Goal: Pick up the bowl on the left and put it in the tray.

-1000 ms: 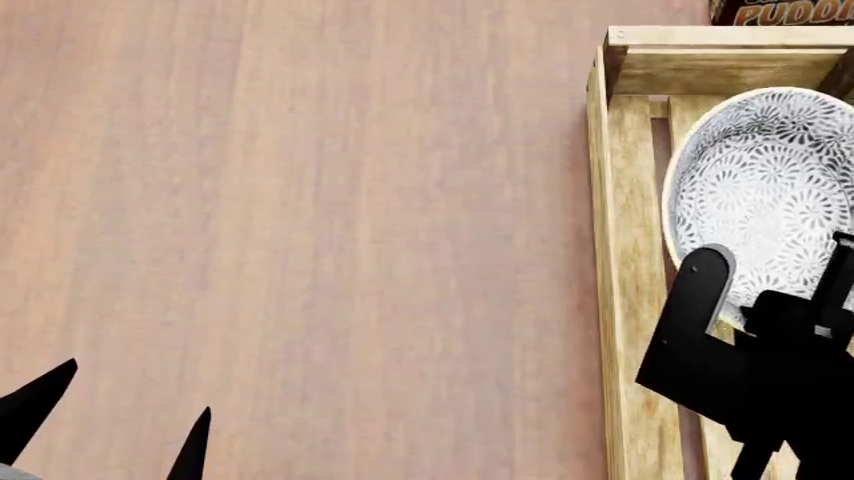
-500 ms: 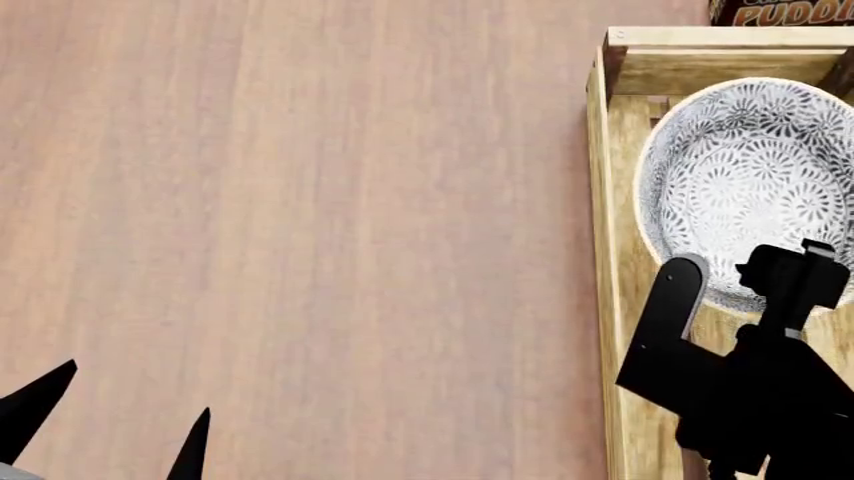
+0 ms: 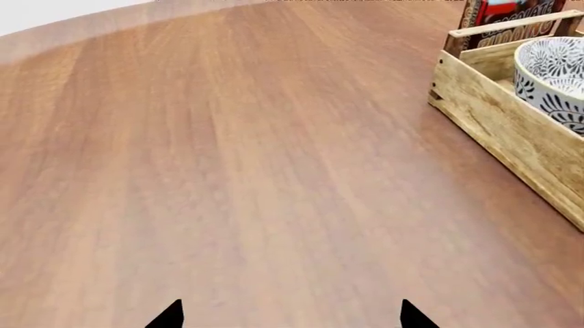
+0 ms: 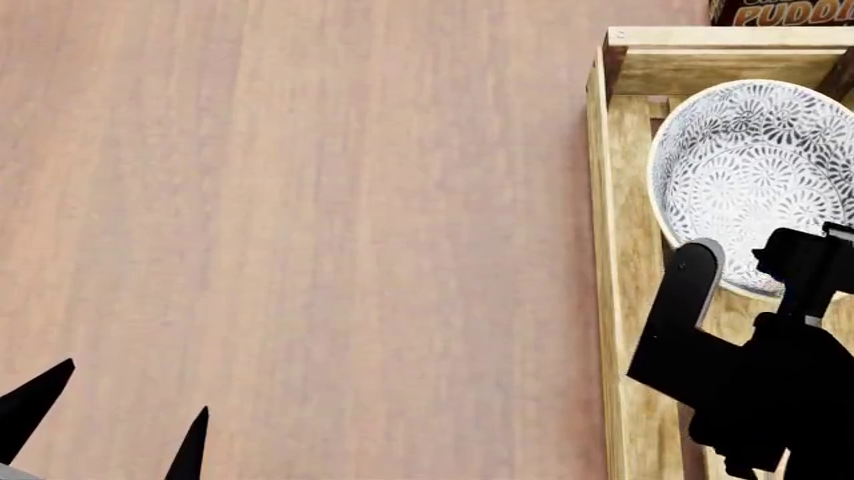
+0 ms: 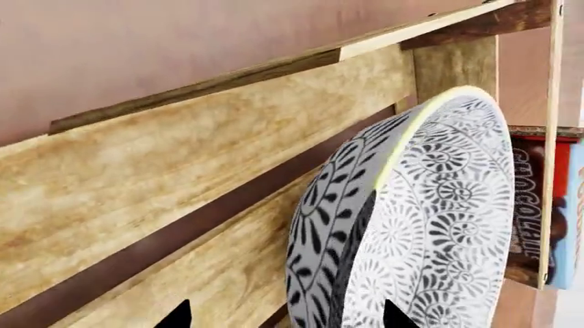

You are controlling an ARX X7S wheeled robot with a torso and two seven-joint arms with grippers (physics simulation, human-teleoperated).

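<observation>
Wooden tabletop (image 4: pixel 334 200), right gripper (image 4: pixel 747 265) over tray (image 4: pixel 627 300), jaws spread astride bowl (image 4: pixel 747 180) rim, left gripper (image 4: pixel 114 425) jaws spread.

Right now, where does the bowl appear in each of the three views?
Head view: bowl at right edge, inside the tray.
Left wrist view: upper right corner, in the tray.
Right wrist view: large, lower right.
Shared landmark: pudding box behind the tray.
</observation>
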